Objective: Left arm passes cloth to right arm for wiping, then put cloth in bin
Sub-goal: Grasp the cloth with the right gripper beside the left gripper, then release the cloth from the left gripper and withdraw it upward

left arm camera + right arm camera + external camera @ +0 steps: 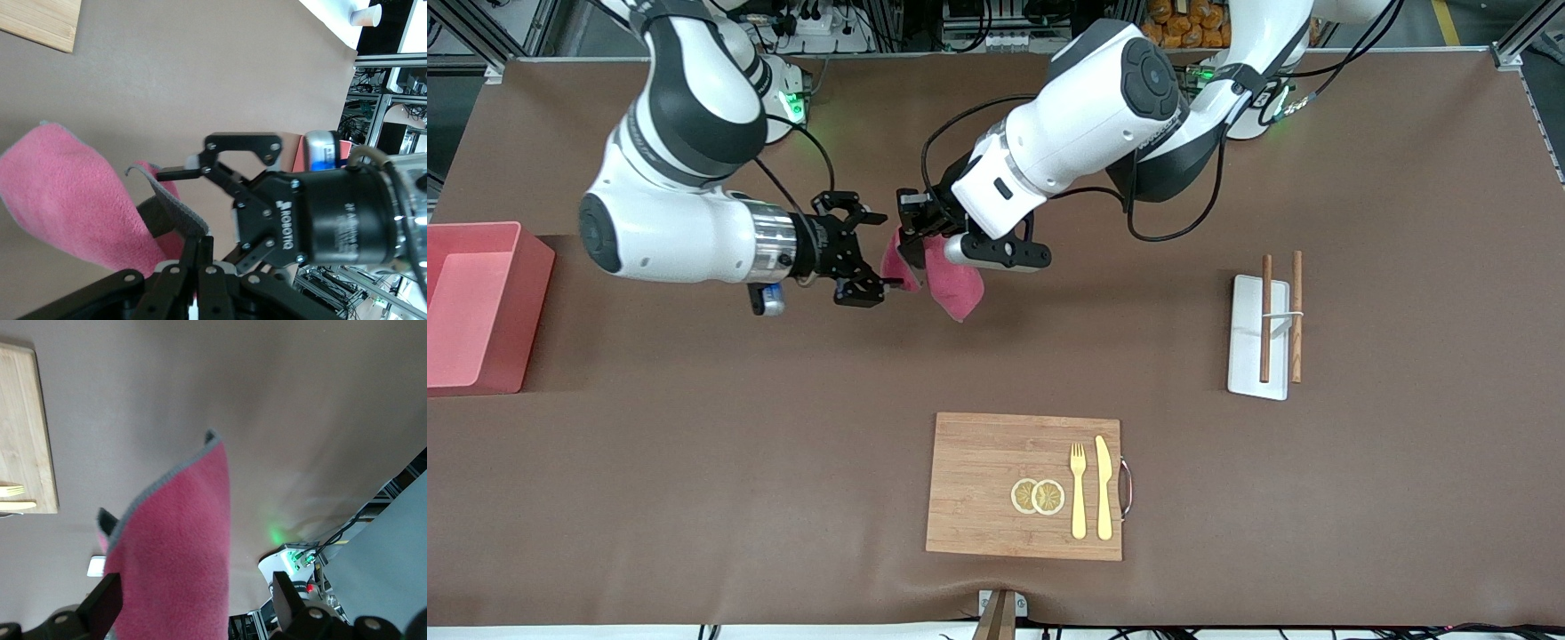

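The raspberry-red cloth (953,286) hangs in the air over the brown table, between the two arms. My left gripper (914,242) is shut on its upper edge, and in the left wrist view its jaws (203,241) are pressed together on a fold of the cloth (60,193). My right gripper (882,252) faces it from the bin's end, open, and the cloth (180,547) hangs between its spread fingers (107,600). The salmon-pink bin (535,302) stands at the right arm's end of the table.
A wooden board (987,480) with a fork, a knife and two lemon slices lies nearer the front camera than the grippers. A white tray (1245,356) with brown chopsticks sits toward the left arm's end.
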### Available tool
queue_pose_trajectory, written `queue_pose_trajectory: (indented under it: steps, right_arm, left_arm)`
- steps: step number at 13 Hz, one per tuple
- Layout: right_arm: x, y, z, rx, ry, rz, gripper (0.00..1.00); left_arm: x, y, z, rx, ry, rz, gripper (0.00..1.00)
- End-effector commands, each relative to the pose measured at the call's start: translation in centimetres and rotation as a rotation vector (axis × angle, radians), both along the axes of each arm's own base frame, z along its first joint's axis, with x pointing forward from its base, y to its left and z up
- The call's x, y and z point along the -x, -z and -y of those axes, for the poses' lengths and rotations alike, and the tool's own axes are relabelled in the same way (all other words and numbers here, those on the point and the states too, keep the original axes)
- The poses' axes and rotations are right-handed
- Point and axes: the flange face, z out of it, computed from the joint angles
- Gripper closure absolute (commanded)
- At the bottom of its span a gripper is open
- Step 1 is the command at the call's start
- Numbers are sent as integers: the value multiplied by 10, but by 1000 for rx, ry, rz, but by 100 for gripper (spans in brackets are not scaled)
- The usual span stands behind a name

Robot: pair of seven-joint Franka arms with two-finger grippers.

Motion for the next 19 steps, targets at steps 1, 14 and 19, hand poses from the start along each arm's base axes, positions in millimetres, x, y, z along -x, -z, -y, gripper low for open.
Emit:
queue_pose_trajectory:
  steps: [1, 14, 19]
  right_arm:
    - [2, -4, -17, -22, 19, 28, 28]
    - [-20, -16, 33, 73, -190, 203, 100]
    - [-22, 11, 49, 317, -457, 373, 100]
  left_arm:
    - [0, -7, -1, 21, -24, -10, 100]
    - [-35, -33, -65, -91, -99, 79, 0]
    - [-78, -65, -203, -368, -177, 107, 0]
